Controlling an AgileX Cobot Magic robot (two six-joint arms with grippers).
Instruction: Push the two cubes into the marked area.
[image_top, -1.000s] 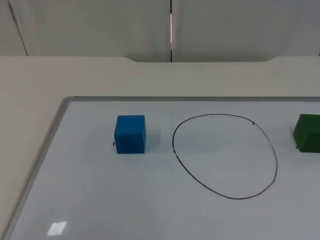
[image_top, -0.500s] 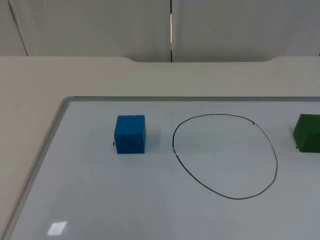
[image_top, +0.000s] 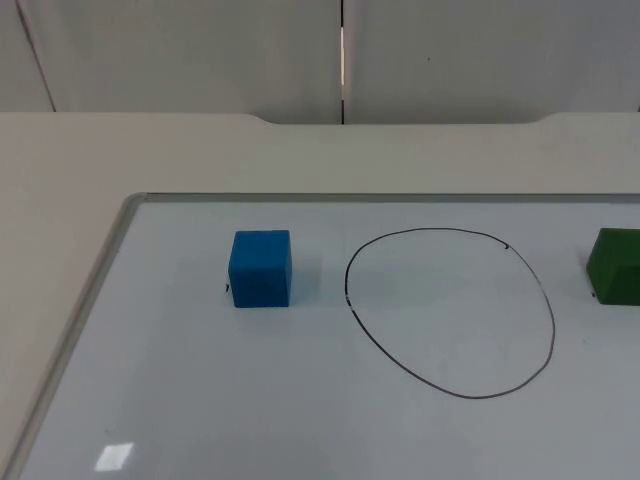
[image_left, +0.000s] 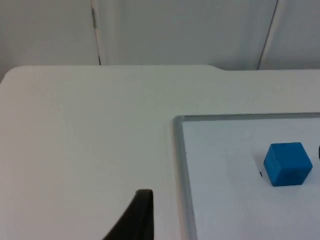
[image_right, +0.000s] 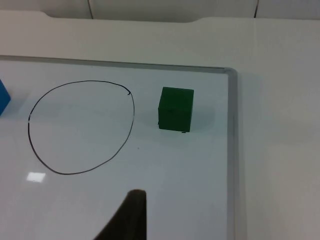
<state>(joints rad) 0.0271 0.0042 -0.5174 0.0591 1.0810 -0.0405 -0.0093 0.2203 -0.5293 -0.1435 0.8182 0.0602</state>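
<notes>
A blue cube (image_top: 261, 268) stands on the whiteboard to the left of a hand-drawn black oval, the marked area (image_top: 450, 313). A green cube (image_top: 616, 265) stands to the right of the oval, at the picture's edge. Both cubes are outside the line. In the left wrist view the blue cube (image_left: 287, 163) lies far off, and my left gripper (image_left: 132, 222) hangs over the bare table beside the board's frame. My right gripper (image_right: 127, 217) hangs over the board, short of the oval (image_right: 80, 127) and the green cube (image_right: 176, 109).
The whiteboard has a raised grey frame (image_top: 110, 250) along its left and far sides, and along its right side (image_right: 231, 130). Beige table top (image_top: 300, 155) runs beyond it to the grey partition wall.
</notes>
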